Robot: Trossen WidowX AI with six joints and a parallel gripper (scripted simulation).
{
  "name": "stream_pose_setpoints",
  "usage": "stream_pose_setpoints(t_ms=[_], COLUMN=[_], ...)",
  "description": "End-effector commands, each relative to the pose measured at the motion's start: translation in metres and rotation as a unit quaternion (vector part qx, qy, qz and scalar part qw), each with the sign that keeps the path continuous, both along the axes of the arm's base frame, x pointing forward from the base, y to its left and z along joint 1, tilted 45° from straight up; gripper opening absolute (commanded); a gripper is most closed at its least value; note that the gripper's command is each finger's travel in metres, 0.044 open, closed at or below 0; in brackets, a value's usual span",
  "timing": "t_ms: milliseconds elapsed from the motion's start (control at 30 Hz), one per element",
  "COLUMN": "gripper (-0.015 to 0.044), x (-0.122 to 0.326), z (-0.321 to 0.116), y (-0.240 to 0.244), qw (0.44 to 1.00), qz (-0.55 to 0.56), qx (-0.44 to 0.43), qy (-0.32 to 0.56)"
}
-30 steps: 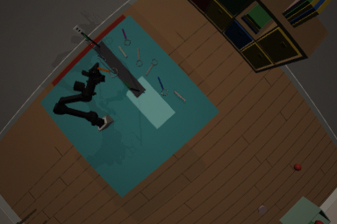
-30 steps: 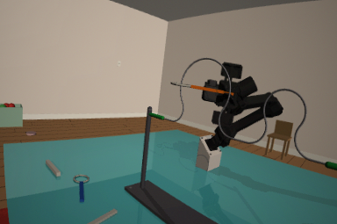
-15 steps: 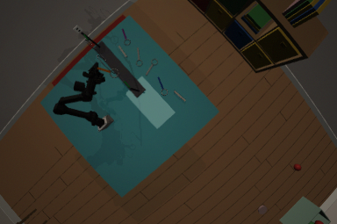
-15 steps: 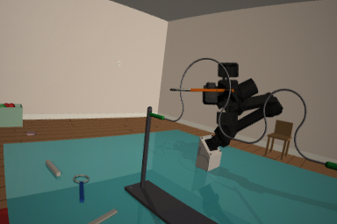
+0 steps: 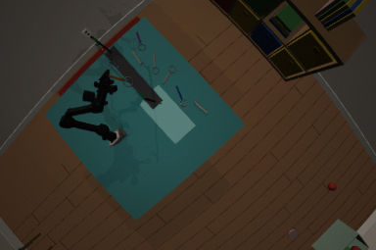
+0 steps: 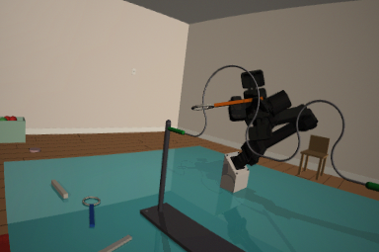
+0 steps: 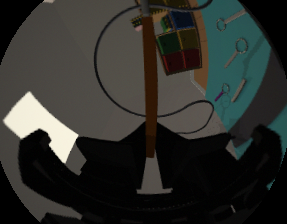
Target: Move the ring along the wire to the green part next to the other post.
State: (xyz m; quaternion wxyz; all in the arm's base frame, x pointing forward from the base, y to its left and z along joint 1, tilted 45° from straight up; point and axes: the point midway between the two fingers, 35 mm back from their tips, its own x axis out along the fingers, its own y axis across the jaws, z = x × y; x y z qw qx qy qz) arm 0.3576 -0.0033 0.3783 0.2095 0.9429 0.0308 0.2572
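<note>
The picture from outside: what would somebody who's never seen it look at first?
Probably the curly grey wire, looping high in front of the black robot arm. Next, the bright orange handle, held up in the air by the gripper. Below them spreads a big teal mat.

- A grey ring (image 5: 128,81) (image 6: 198,108), raised nearly level around the wire's left loop.
- Its orange handle (image 5: 117,78) (image 6: 234,102) (image 7: 151,85), extending right, tilted slightly up.
- A curvy grey wire (image 6: 232,65) (image 7: 95,59), green part (image 6: 176,130) at the left dark upright post (image 6: 165,165), another green part (image 6: 373,186) far right.
</note>
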Motion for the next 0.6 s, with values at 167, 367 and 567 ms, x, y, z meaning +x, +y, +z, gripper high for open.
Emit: stream_pose_setpoints(t_ms=[167, 367, 567], gripper=[-0.015, -0.015, -0.015], x=[-0.0005, -0.0007, -0.0012], z=[0.0016, 0.001, -0.0007], y=[-0.0019, 0.001, 0.0073], qw=[0.999, 0.999, 0.999], qz=[-0.003, -0.002, -0.002], qx=[0.033, 0.055, 0.052], qy=[-0.001, 0.0, -0.001])
